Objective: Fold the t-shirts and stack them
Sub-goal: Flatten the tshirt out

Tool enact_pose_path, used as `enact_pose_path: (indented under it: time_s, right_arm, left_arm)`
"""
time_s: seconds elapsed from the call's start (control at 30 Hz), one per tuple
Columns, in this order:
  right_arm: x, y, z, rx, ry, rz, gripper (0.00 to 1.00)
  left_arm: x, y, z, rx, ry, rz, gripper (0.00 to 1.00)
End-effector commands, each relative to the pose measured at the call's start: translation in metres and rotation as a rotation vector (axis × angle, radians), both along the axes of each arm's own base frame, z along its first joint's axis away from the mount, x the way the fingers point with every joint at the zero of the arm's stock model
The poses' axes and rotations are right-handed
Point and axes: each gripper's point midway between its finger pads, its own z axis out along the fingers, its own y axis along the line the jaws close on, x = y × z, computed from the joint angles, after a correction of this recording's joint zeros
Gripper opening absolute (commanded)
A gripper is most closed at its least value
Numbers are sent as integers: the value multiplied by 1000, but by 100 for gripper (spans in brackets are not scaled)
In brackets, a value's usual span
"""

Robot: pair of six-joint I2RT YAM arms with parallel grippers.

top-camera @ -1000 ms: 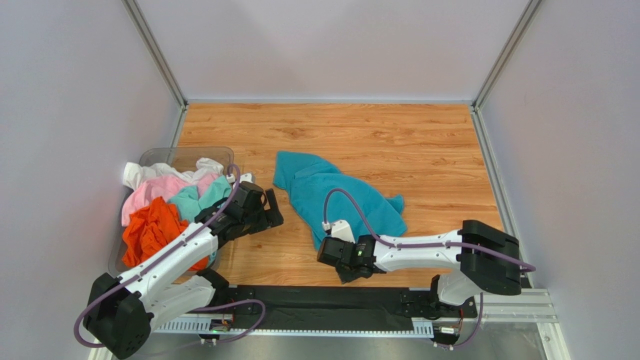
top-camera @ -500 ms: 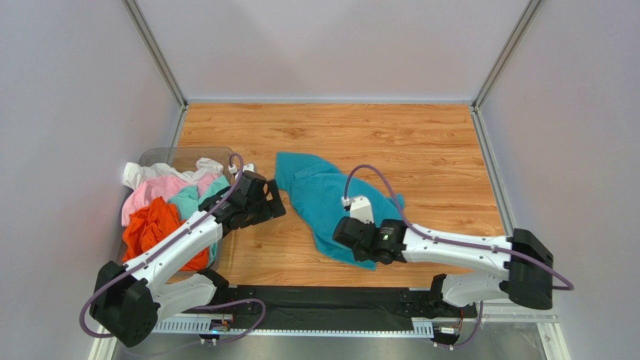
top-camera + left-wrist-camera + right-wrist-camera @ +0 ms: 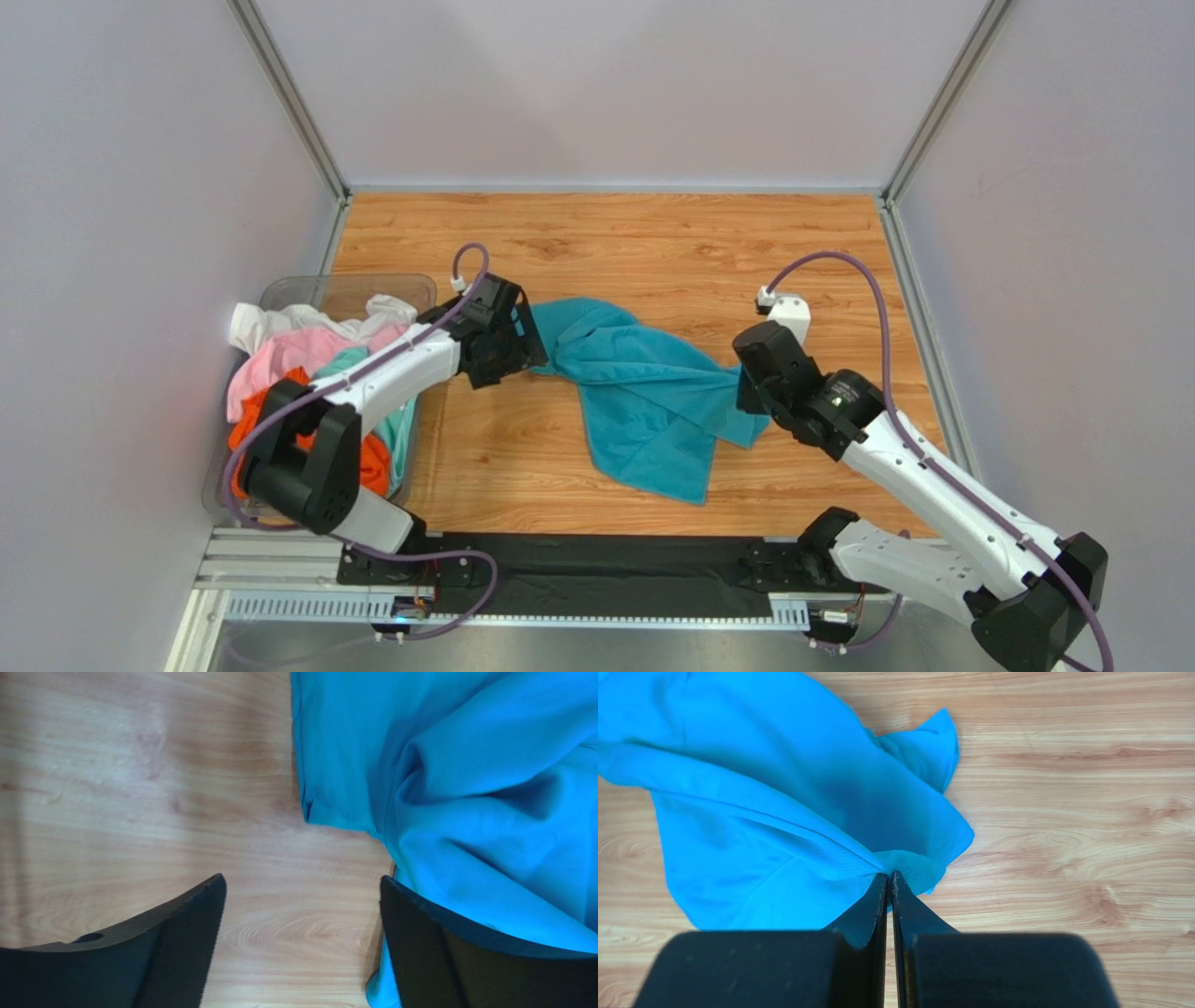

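Edge of teal t-shirt (image 3: pixel 645 406) in clamped right jaws, far end just ahead of parted left jaws.

The teal-blue t-shirt (image 3: pixel 645 399) is spread crumpled across the middle of the table (image 3: pixel 631 238), its right edge pinched in the right end effector (image 3: pixel 889 876). The white t-shirt (image 3: pixel 260 326), pink t-shirt (image 3: pixel 281 367), orange t-shirt (image 3: pixel 247 427) and light aqua t-shirt (image 3: pixel 399 424) are heaped in a clear bin (image 3: pixel 344 280) at the left.

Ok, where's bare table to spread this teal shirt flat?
Free: the far strip of table between teal shirt and back wall, plus the near strip this side of it. Crowded: left edge, at the bin of other shirts.
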Motion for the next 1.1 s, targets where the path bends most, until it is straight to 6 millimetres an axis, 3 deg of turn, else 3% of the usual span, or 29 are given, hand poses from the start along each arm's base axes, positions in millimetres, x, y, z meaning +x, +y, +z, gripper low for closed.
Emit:
enact_pose_path:
  time_s: [0.0,0.07,0.13,0.2,0.43,0.63,0.73,0.77,0.8,0.9,1.0,1.03,1.07]
  right_arm:
    - [8,-5,4,-9,-29,19,0]
    - [9,-5,5,-3,-37,25,0]
    - [11,-5,5,1,-41,22,0]
    - [12,-5,5,5,-44,21,0]
    - [15,-4,-1,18,-34,18,0]
    - [14,-2,1,36,-43,28,0]
    - [14,-5,3,38,-53,24,0]
    - [14,-5,5,40,-58,25,0]
    - [14,-6,7,43,-64,23,0]
    - [16,-8,18,47,-98,24,0]
    - [18,-9,35,52,-145,32,0]
    - [20,-9,49,63,-174,29,0]
    - [20,-10,60,71,-200,35,0]
  left_arm:
    - [25,-19,2,-40,-12,-24,84]
    - [29,-20,-15,-17,29,-18,78]
    - [35,-24,-25,-20,63,-28,64]
    - [39,-26,-27,-21,74,-28,56]
    - [38,-22,-55,29,147,-17,53]
    - [51,-19,-66,79,162,-8,53]
    - [58,-21,-67,94,172,-17,32]
    - [62,-22,-64,93,163,-19,4]
    - [64,-22,-62,94,159,-20,0]
    - [71,-21,-42,100,102,-34,0]
    - [77,-15,-3,109,5,-38,0]
    - [77,-12,23,98,-54,-31,0]
    - [73,-10,33,93,-77,-30,0]
